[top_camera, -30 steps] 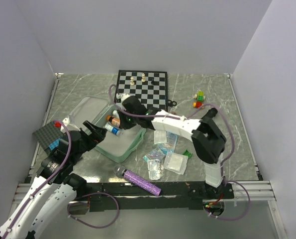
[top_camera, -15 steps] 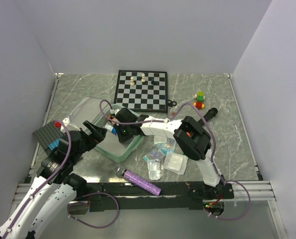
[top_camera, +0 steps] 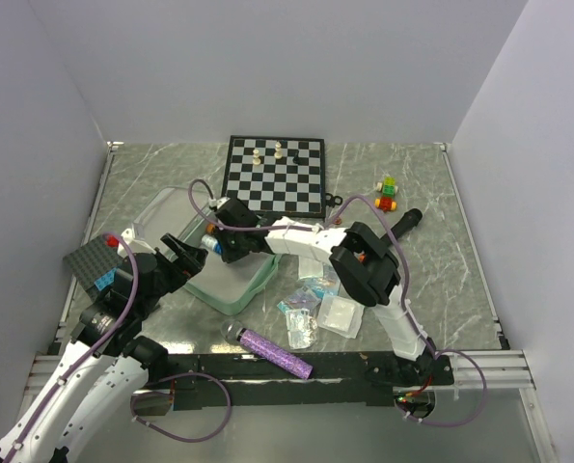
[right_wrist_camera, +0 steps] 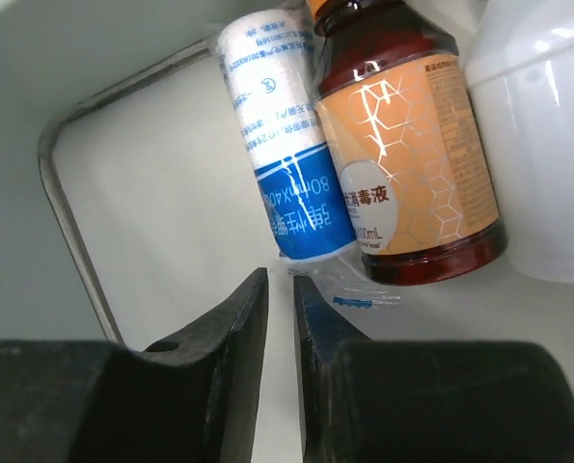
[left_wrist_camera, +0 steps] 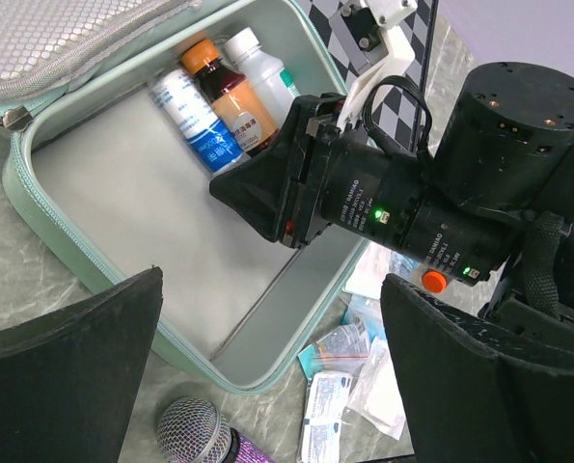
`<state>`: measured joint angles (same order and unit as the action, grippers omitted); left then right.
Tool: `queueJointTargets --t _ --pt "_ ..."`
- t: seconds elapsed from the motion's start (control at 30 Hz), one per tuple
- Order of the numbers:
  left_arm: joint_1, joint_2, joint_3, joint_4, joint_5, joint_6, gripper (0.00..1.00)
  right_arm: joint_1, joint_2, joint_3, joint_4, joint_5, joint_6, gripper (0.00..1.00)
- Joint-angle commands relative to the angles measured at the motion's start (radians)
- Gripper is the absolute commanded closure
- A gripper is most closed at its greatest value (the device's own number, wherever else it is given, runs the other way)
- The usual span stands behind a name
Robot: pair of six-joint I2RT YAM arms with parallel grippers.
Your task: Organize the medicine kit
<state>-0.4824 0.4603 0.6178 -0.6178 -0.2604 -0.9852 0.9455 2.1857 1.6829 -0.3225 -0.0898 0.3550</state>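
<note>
The mint-green medicine kit (top_camera: 231, 305) lies open left of centre, its lid (top_camera: 166, 210) folded back. At the far end of its grey inside (left_wrist_camera: 123, 203) lie a white-and-blue bandage roll (right_wrist_camera: 277, 145), an orange-labelled syrup bottle (right_wrist_camera: 407, 154) and a white bottle (right_wrist_camera: 542, 145), side by side. My right gripper (top_camera: 225, 241) reaches into the kit. Its jaws (right_wrist_camera: 280, 278) stand a narrow gap apart with nothing between them, just short of the roll's clear wrapper. My left gripper (top_camera: 180, 257) hovers wide open over the kit's near left side (left_wrist_camera: 272, 280).
A chessboard (top_camera: 275, 174) with a few pieces lies behind the kit. Sachets (top_camera: 311, 297) and a gauze pack (top_camera: 341, 316) lie right of the kit. A purple microphone (top_camera: 272, 352) lies in front. A dark studded plate (top_camera: 92, 260) sits far left, coloured bricks (top_camera: 386, 193) at the back right.
My right gripper has moved left and down into the kit, up to the bandage roll and bottles. Its narrow gap is unchanged. The left arm has stayed still.
</note>
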Motion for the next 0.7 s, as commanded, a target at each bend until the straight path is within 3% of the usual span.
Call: queueJointTargets --t 0.0,0.2,0.43,0.53,0.67 --pt "-0.002 0.001 0.013 0.015 0.003 0.003 0.01 -0.010 -0.041 -0.030 0.037 0.012 0.001 0.74" --pt "-0.001 0.011 0.016 0.015 0.003 0.005 0.01 -0.005 -0.204 -0.167 0.109 -0.007 0.010 0.62" --pt "-0.001 0.000 0.019 0.012 -0.007 0.002 0.01 0.001 -0.372 -0.238 0.123 0.005 0.018 0.38" --pt "-0.002 -0.005 0.022 0.007 -0.008 0.000 0.01 -0.001 -0.469 -0.301 0.108 0.056 0.015 0.31" --pt "-0.002 -0.012 0.017 0.010 -0.005 -0.003 0.01 -0.004 -0.676 -0.500 0.102 0.220 0.016 0.30"
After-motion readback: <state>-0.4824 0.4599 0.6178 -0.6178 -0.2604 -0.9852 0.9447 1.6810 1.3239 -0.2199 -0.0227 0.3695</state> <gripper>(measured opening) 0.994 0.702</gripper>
